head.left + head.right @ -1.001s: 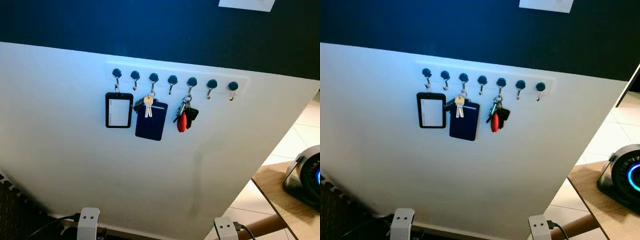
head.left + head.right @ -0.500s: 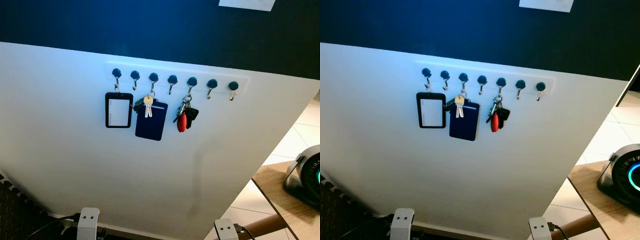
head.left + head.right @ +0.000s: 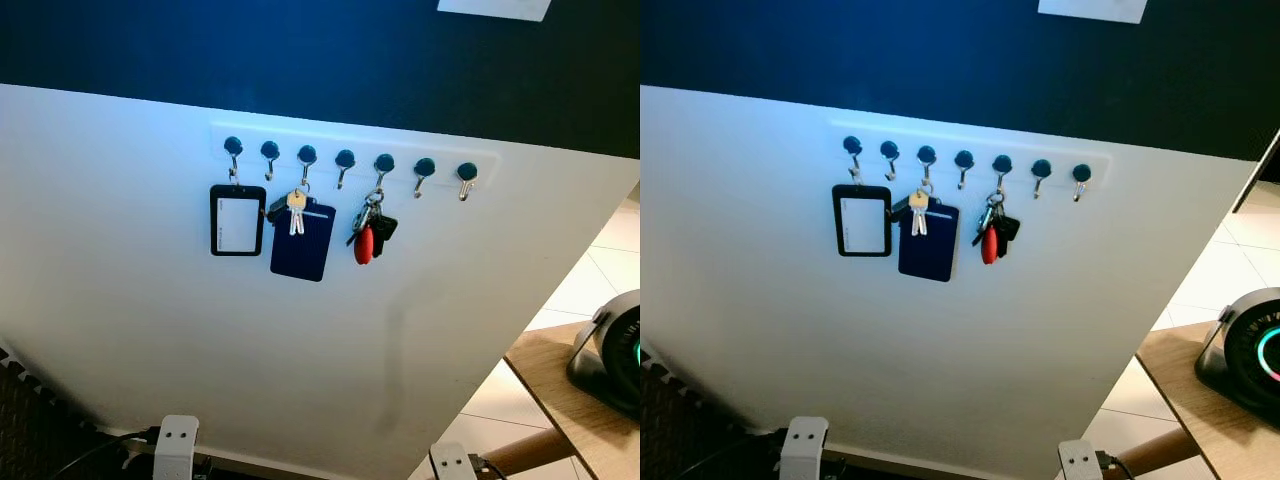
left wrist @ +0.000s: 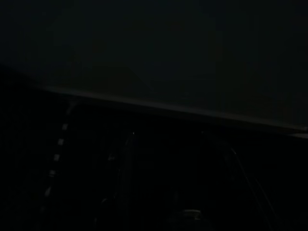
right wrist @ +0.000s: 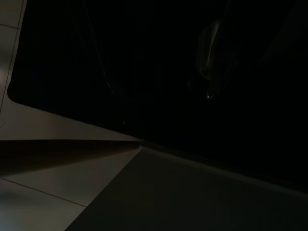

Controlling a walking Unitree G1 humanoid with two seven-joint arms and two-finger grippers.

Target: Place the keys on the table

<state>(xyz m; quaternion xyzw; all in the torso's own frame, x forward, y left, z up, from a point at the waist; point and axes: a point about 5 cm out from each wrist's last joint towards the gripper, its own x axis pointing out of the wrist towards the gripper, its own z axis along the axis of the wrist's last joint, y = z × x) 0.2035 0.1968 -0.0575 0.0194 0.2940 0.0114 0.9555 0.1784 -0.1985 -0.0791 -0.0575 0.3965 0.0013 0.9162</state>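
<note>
White wall panel (image 3: 200, 360) spans the middle of the frame, smooth and matt, under a dark navy band (image 3: 300, 50) across the top. Pale floor tiles (image 3: 600, 270) show at the right edge, and the light wooden table (image 3: 560, 390) cuts into the lower right corner, carrying a round black device (image 3: 612, 350) with a glowing ring. Upper centre, a white rail of seven dark round-headed metal hooks (image 3: 345, 158) runs level. From it hang, left to right, a black-framed card holder (image 3: 238, 220), a navy rectangular pouch (image 3: 301, 243) with silver keys (image 3: 296, 211) in front, and the bunch of keys with a red fob (image 3: 368, 232) on the fifth hook, well apart from the table. Two white wrist housings sit at the bottom edge; both wrist views are very dark, so I cannot tell how either gripper's jaws stand.
</note>
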